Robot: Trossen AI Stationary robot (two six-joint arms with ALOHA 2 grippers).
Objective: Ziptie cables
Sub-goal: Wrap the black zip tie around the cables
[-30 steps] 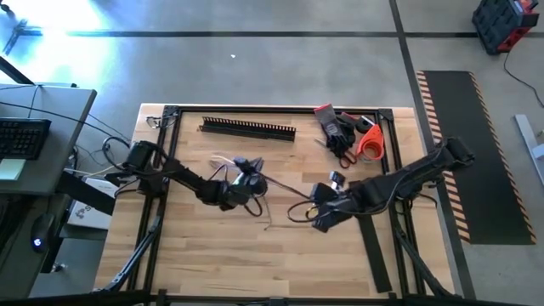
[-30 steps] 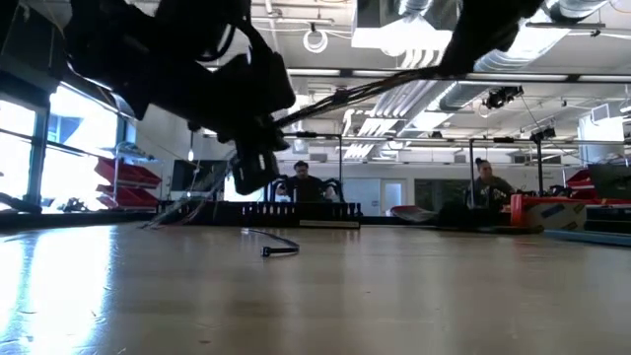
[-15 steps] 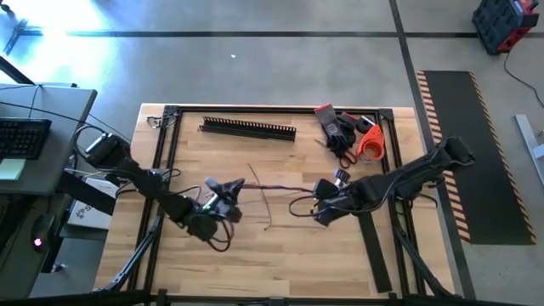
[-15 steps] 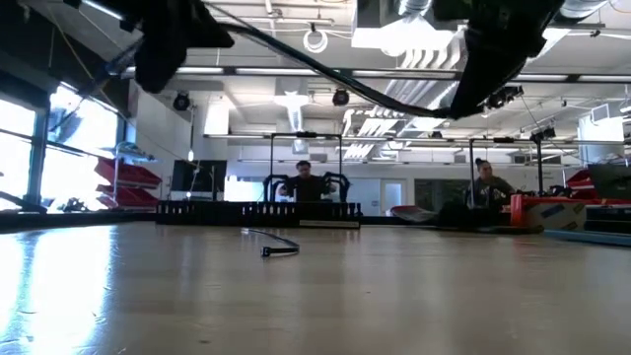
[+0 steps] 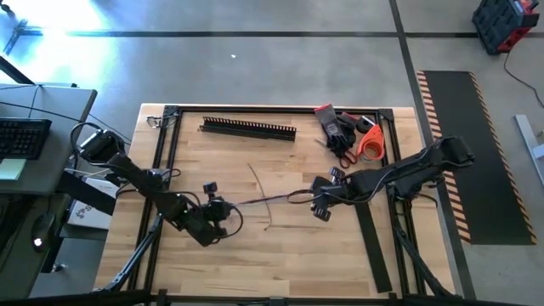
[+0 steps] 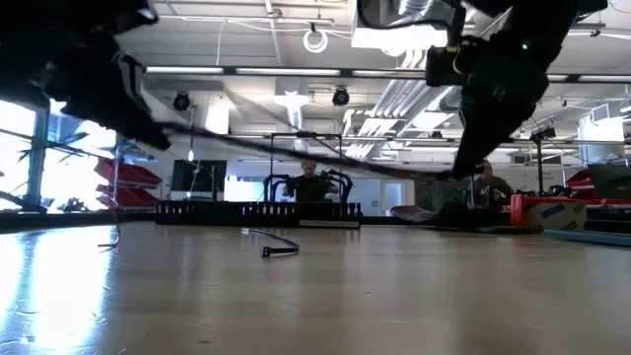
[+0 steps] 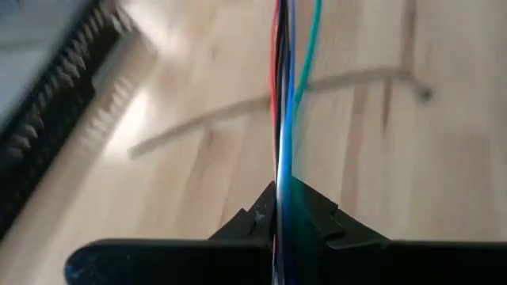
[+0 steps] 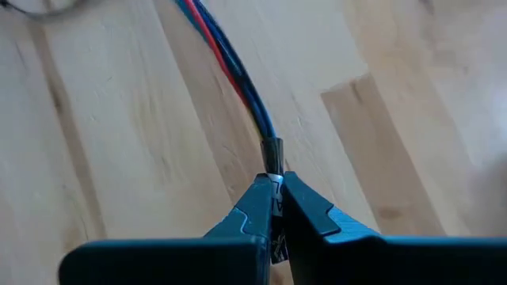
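Since the earlier frames the left claw [image 5: 223, 206] has been drawn back toward the near left part of the surface [image 5: 280, 255], and the cables [image 5: 268, 200] have been pulled out into a nearly straight run between the two arms. The left claw is closed on one end of the cables (red, black, blue and green strands are seen running up from between its fingers [image 7: 317, 218] in the left wrist view). The right claw [image 5: 316, 206] is closed on the other end, where the strands are gathered in a dark sleeve, right of centre. In the low view the cables [image 6: 296, 153] are held clear above the wood. A loose thin strand [image 5: 257, 178] lies on the surface beneath them. The slotted duct [image 5: 247, 128] lies along the far edge, and gloves and an orange tape roll [image 5: 368, 143] are kept at the far right corner.
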